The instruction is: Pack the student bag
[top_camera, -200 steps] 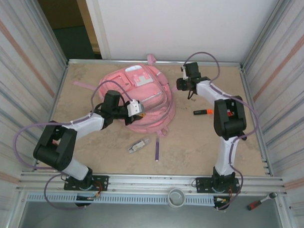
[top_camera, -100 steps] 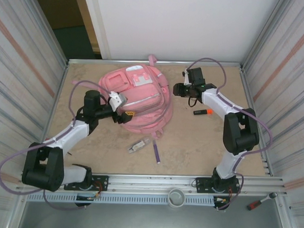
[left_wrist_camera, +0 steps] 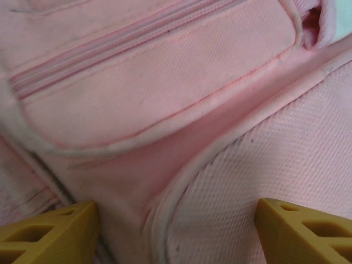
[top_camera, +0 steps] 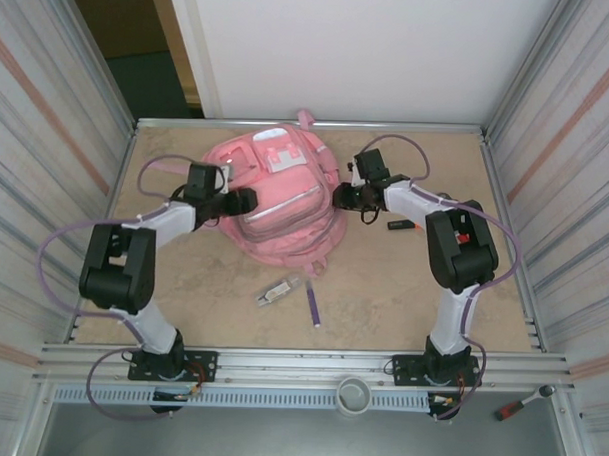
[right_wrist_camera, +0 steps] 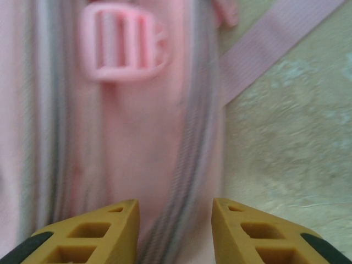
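Overhead, the student bag (top_camera: 280, 202) lies flat on the far middle of the beige table (top_camera: 403, 281), its pale front patches facing up and one pink carry loop pointing toward the back wall. The left gripper (top_camera: 241, 199) meets the bag's left flank; in its wrist view the two yellow fingertips (left_wrist_camera: 49, 231) stand wide apart, released, with a zipped pocket (left_wrist_camera: 154, 82) and a piped seam of pink fabric spread between and beyond them and nothing clasped. The right gripper (top_camera: 343, 197) sits at the bag's right edge; in its wrist view the yellow fingers (right_wrist_camera: 88, 234) stand part-way apart astride a grey zip line (right_wrist_camera: 184, 165), and whether they pinch the fabric cannot be told. Beyond those fingers lie a pink plastic buckle (right_wrist_camera: 124, 44) and a pink webbing strap (right_wrist_camera: 275, 44) trailing onto the tabletop. Loose items rest apart from the bag: an orange-and-black marker (top_camera: 407, 225) just beside the right arm, a purple pen (top_camera: 313, 304) and a small clear-and-grey object (top_camera: 279, 290) near the bag's near edge.
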